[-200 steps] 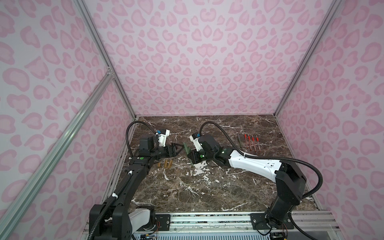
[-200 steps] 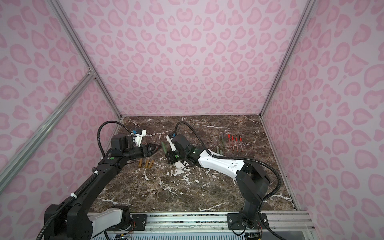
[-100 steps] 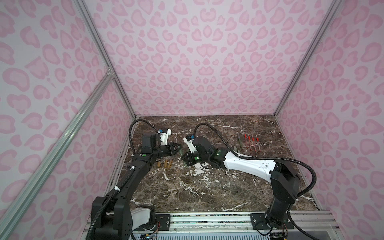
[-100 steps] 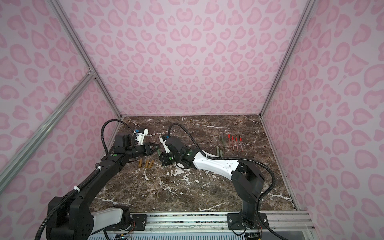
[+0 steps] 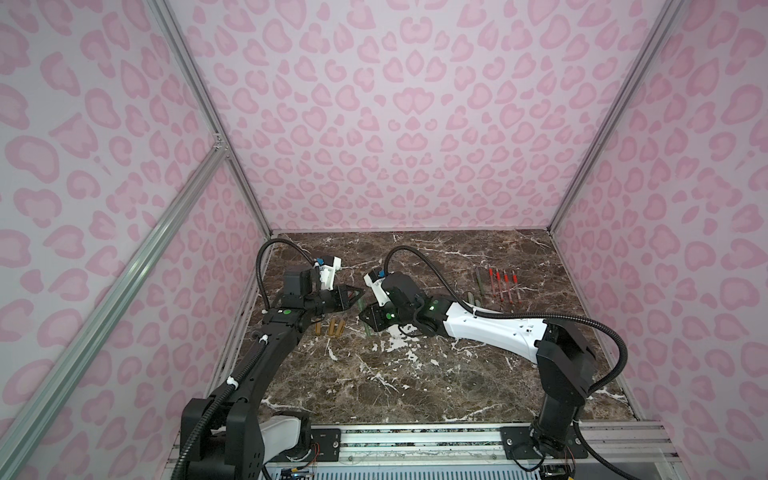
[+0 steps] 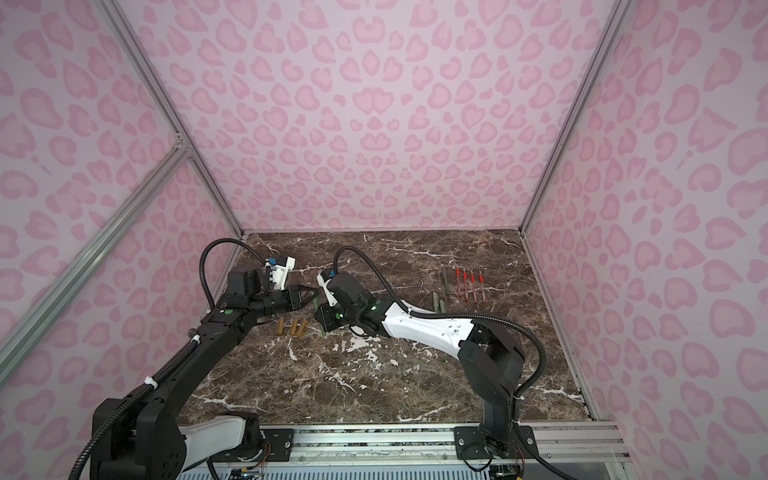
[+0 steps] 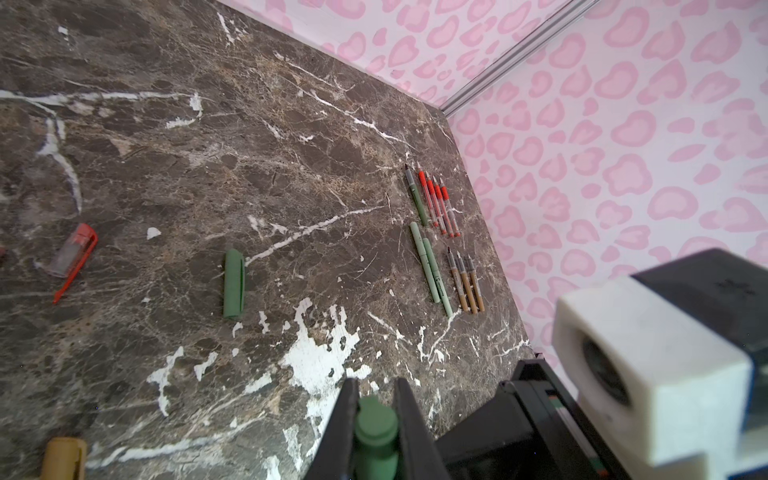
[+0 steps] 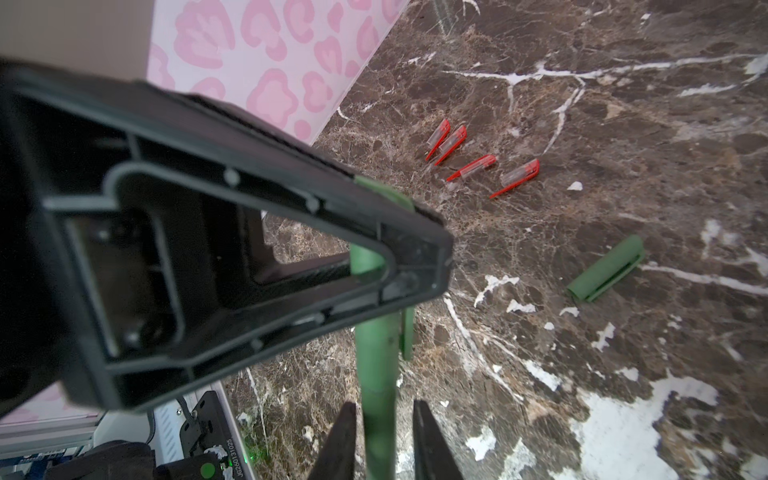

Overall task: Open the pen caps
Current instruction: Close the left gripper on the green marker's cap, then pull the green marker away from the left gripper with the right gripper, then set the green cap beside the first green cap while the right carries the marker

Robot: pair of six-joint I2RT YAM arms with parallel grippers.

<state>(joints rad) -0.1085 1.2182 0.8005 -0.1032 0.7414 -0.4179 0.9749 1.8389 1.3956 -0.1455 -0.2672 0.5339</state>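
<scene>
The dark green cap (image 7: 376, 432) is a smooth, round plastic tube with a flat clip. The left tool (image 7: 376, 386) squeezes it tight, up above the shiny stone counter (image 7: 249, 166). The right tool (image 8: 383, 407) holds its tips a little apart around the thin green pen (image 8: 377, 440).
</scene>
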